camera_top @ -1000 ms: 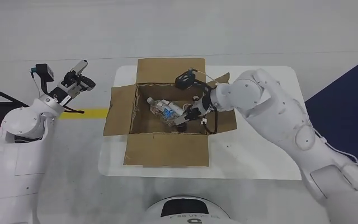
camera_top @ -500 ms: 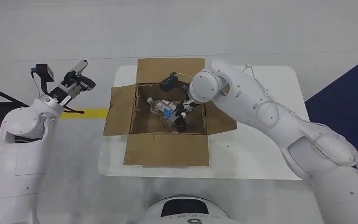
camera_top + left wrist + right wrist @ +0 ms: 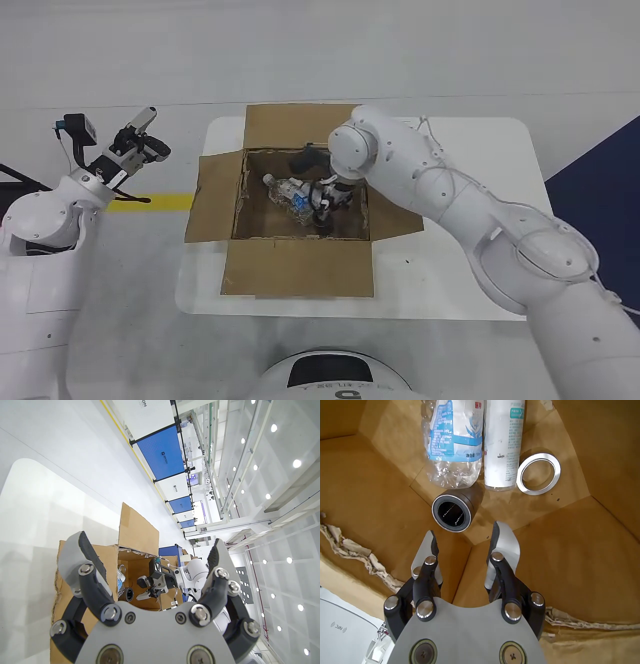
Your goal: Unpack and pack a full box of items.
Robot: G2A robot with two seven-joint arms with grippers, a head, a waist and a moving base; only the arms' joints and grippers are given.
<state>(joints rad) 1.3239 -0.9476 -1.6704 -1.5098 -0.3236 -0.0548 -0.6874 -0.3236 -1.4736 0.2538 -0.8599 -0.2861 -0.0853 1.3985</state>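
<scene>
From above, the open cardboard box (image 3: 298, 270) sits on the white table (image 3: 470, 270); the right gripper (image 3: 327, 198) is low inside it beside a clear water bottle (image 3: 288, 190), and the left gripper (image 3: 152, 133) is well beyond the table's left edge. In the left wrist view that gripper's fingers (image 3: 86, 550) stand wide apart with nothing between them, the box lying beyond. In the right wrist view the right gripper's fingers (image 3: 503, 540) are apart and empty above the box floor, just short of a dark cylindrical bearing (image 3: 452, 512) at the bottle's base, with a white can (image 3: 503, 450) alongside the bottle and a metal ring (image 3: 538, 471) beside the can's end.
</scene>
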